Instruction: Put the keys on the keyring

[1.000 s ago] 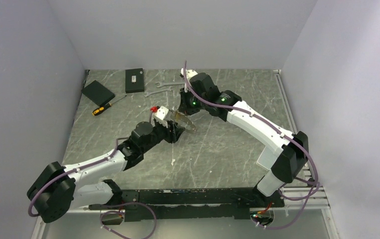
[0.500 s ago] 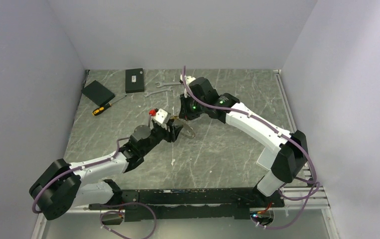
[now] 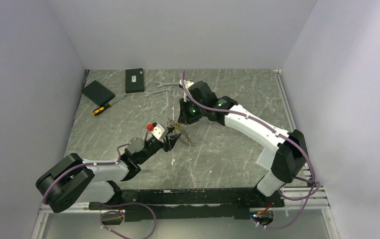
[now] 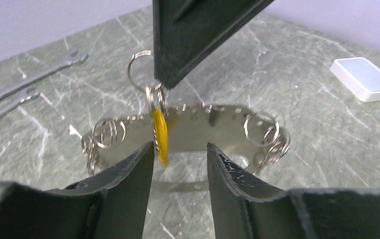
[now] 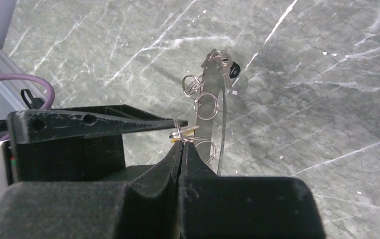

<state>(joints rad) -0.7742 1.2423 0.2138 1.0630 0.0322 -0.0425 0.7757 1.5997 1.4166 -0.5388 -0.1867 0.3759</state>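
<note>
Brass key (image 4: 161, 137), light and slippery we judge, hangs by its split ring (image 4: 156, 94) pinched in our right end effector (image 5: 181, 143); left end effector (image 4: 179, 150) spread.

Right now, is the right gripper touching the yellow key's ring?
Touching. The right wrist view shows the right gripper shut on the small ring carrying the yellow key.

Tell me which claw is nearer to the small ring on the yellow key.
Right. The right claw is shut on the small ring, pinching it from above. The left claw is open, its fingertips flanking the yellow key just below that ring.
</note>
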